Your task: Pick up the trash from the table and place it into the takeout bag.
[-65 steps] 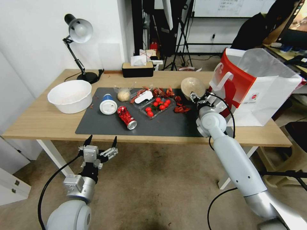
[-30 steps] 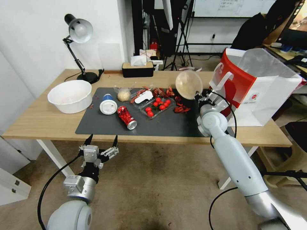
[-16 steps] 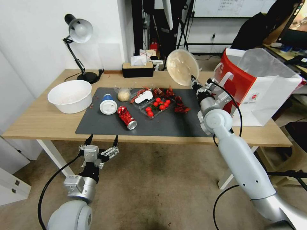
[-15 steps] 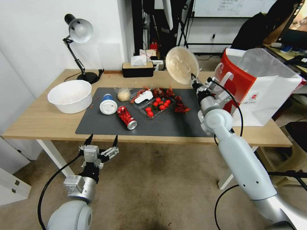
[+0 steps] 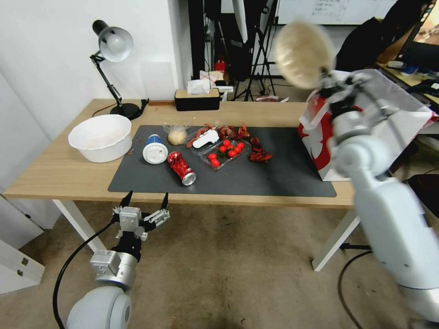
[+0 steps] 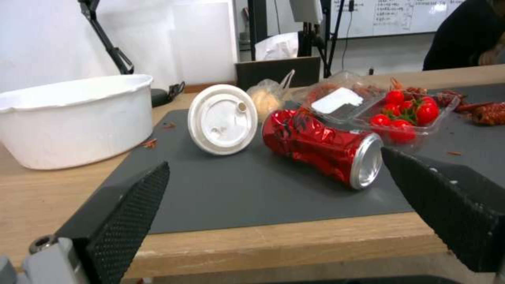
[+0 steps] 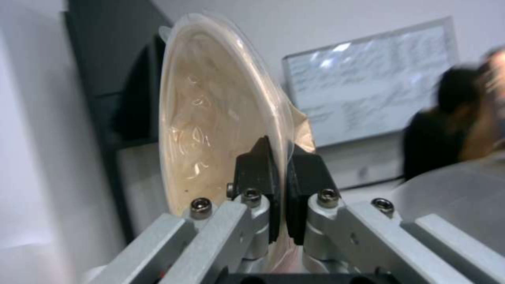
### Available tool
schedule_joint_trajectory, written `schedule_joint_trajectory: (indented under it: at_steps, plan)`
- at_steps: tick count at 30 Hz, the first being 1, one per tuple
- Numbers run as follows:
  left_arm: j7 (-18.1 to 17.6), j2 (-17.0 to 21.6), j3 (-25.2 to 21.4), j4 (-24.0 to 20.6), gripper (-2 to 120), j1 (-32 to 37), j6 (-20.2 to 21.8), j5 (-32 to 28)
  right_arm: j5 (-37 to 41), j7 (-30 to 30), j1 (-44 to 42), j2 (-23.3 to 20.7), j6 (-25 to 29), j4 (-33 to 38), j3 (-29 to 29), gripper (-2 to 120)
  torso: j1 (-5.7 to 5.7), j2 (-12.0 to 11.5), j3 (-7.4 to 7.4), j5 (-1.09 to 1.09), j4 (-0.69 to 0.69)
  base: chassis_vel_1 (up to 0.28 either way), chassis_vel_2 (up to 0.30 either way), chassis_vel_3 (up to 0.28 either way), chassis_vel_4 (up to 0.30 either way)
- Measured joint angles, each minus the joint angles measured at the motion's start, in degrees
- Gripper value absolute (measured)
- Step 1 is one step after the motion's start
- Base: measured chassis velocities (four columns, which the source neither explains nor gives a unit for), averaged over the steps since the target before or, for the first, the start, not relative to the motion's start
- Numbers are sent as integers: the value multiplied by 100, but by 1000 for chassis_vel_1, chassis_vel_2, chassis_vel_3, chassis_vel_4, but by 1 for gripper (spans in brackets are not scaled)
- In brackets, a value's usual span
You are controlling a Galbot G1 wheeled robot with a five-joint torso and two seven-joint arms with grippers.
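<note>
Lifting the bowl point(image 5: 303, 53) well clear of the table point(image 5: 59, 173), the right gripper point(image 5: 327, 77) now carries it high by the far-left corner of the bag point(image 5: 393, 123), where half a second ago it hung lower, over the mat's point(image 5: 256, 176) far right edge. That swing up and to the right suggests the carry is almost done and only the drop into the bag's open top is left. In the right wrist view the jaws are clamped on the bowl's thin rim point(image 7: 279, 165), and the bowl point(image 7: 210, 130) stands on edge above them. The right arm reaches up and forward with its wrist raised beside the bag's red side. The left gripper point(image 5: 145, 201) has not moved: it waits below the near table edge, jaws wide apart, facing the can point(image 6: 321, 142) and the blue cup point(image 5: 154, 149). These, the bun point(image 5: 176, 135) and a tray of tomatoes point(image 5: 224, 153) still lie on the mat, so most of the clearing remains.
</note>
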Motion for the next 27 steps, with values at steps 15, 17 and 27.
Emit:
schedule_joint_trajectory:
  at_steps: [15, 17, 27]
  plan:
    - [6, -35, 7, -76, 100, 54, -2, 40, -764, 569, -551, -385, -488, 29, 456, 0, 0, 0, 0, -1, 1, 0, 0, 0, 0]
    - [6, -39, 3, -87, 100, 76, -10, 41, -764, 649, -556, -342, -525, 52, 437, 3, 0, 0, 0, -2, 2, 0, 0, 0, 0]
    - [6, -51, 5, -100, 100, 88, -23, 58, -724, 774, -612, -344, -558, 149, 465, 42, 0, 0, 0, -2, 2, 0, 0, 0, 0]
